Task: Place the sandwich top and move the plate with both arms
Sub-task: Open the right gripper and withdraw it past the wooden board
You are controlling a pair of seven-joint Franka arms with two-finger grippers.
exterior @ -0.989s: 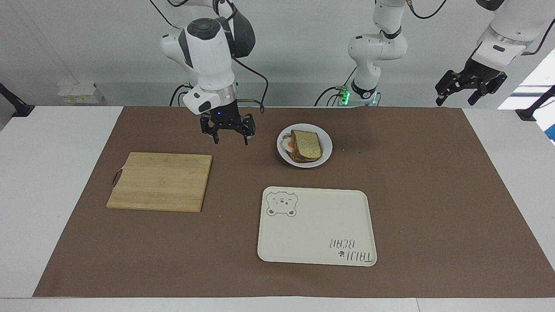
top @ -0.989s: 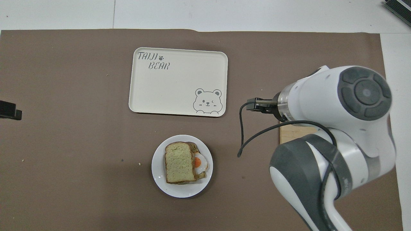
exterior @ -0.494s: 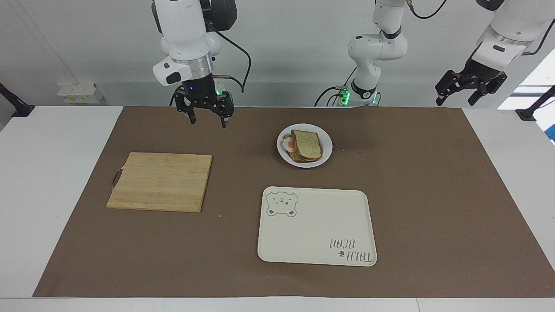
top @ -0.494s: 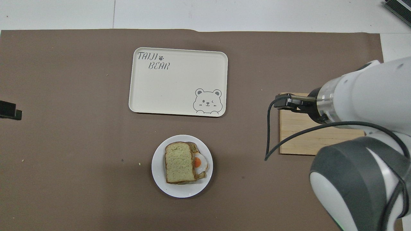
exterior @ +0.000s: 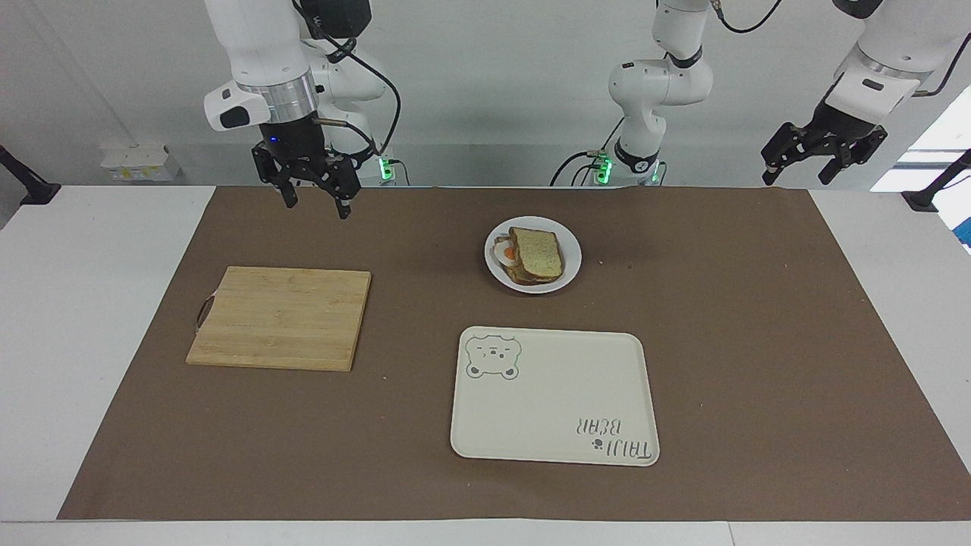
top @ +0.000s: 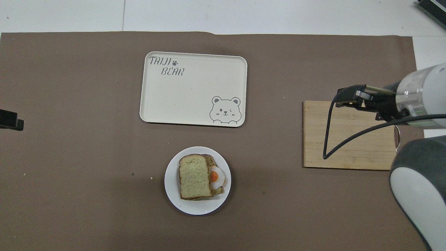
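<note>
- "TAIJI BEAR" is printed on the cream tray point(top: 193, 89), beside a bear drawing.
- The sandwich top point(exterior: 536, 252) is laid on the egg slice on the plate point(exterior: 570, 258).
- The right gripper point(exterior: 312, 203) is raised over the mat, apparently open and empty.
- The left gripper point(exterior: 821, 155) is held open, empty, above the mat's left side.

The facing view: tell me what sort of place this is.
Probably a robot lab staged as a kitchen counter: two white arms mounted at a table under a brown mat, with a sandwich on a plate, a cutting board and a tray.
</note>
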